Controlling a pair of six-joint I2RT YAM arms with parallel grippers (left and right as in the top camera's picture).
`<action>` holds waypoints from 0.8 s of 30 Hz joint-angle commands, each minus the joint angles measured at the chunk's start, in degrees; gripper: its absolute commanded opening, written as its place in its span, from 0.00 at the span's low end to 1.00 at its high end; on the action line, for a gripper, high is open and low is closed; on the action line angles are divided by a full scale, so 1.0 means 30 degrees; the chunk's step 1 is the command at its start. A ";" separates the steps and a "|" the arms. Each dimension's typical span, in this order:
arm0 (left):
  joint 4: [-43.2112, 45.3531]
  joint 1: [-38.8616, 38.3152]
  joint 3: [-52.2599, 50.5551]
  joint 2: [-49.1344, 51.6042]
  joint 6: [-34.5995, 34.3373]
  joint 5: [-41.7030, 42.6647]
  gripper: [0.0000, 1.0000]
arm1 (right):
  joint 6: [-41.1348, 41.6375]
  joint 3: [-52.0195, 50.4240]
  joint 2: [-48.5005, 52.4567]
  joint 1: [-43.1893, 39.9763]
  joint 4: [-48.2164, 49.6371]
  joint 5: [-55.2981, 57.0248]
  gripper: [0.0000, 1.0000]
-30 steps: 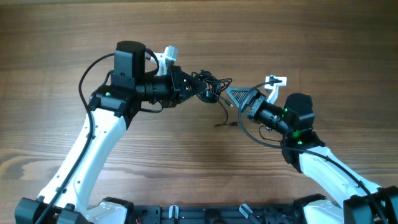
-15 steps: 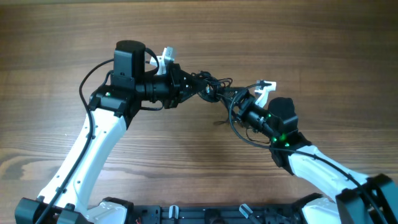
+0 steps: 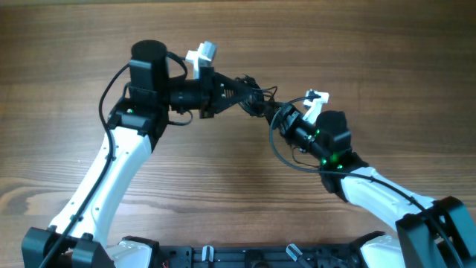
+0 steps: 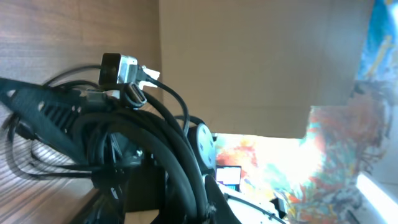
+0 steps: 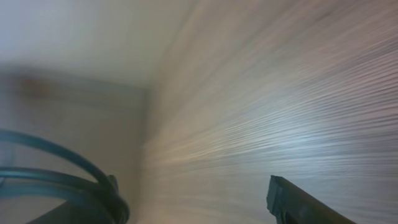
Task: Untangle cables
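Note:
The cables are a small knotted clump of thin black cords, hanging above the table between my two grippers. My left gripper is shut on the clump's left side. In the left wrist view the cords loop thickly across the frame, with a silver plug end sticking up. My right gripper sits right against the clump's right side. In the right wrist view it is open. One finger shows at the right, and cable loops lie over the left one. Bare table shows between them.
The wooden table stretches all round. The right arm's own thicker black wire bows out below its wrist. The arm bases stand at the front edge.
My right gripper has moved slightly left and down, from close by to right against the clump. My left gripper, still shut on the cables, has turned and shifted slightly up.

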 commanded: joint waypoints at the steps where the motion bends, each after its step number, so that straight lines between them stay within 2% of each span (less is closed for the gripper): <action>1: 0.0743 0.1173 0.0452 -0.0663 -0.0117 0.2448 0.04 | -0.2346 -0.0743 0.0219 -0.2557 -0.2157 0.2120 0.76; 8: 0.0605 0.1246 0.0452 -0.0663 0.1559 0.1632 0.04 | -0.6011 -0.0743 -0.0699 -0.5136 -0.2616 0.0291 0.82; 11: 0.0590 0.1246 0.0379 -0.0663 0.1566 0.0182 0.04 | -0.7825 -0.0743 -0.1406 -0.5996 -0.2776 -0.1180 0.93; 13: 0.0131 0.1246 0.0379 -0.0663 0.1559 -0.1231 0.04 | -0.8437 -0.0743 -0.2237 -0.7162 -0.2732 -0.3985 0.99; 16: -0.0634 0.1246 0.0379 -0.0663 0.1290 -0.2987 0.04 | -0.7461 -0.0743 -0.3140 -0.8444 -0.2667 -0.7715 0.99; 19: -0.0772 0.1195 0.0379 -0.0663 -0.0510 -0.5217 0.04 | -0.5413 -0.0743 -0.3351 -0.8604 -0.2630 -1.1482 1.00; 22: -0.0772 0.0765 0.0379 -0.0663 -0.3424 -0.7919 0.04 | -0.6368 -0.0750 -0.3330 -0.7242 -0.2637 -1.3865 1.00; 24: -0.0772 0.0175 0.0379 -0.0663 -0.5282 -0.9173 0.04 | -0.7155 -0.0750 -0.3330 -0.5566 -0.2208 -1.3901 1.00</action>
